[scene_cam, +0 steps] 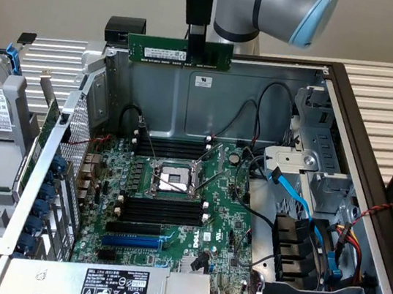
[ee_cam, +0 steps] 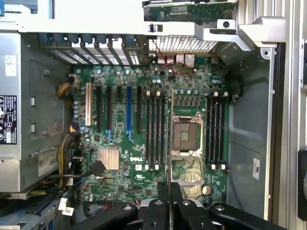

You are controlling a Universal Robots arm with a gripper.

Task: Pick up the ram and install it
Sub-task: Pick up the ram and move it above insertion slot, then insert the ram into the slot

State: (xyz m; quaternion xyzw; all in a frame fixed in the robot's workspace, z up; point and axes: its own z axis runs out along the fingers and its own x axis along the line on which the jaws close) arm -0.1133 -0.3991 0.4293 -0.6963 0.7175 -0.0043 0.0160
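Above the open computer case (scene_cam: 211, 101) | gripper (scene_cam: 196, 38) clenched on the ram (scene_cam: 159, 49) at its upper edge | ram level, directly beneath gripper

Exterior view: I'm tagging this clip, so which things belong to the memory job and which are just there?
Job: ram, held above the open case by the gripper; empty black memory slots.
Just there: blue expansion slot; blue cable; processor socket.
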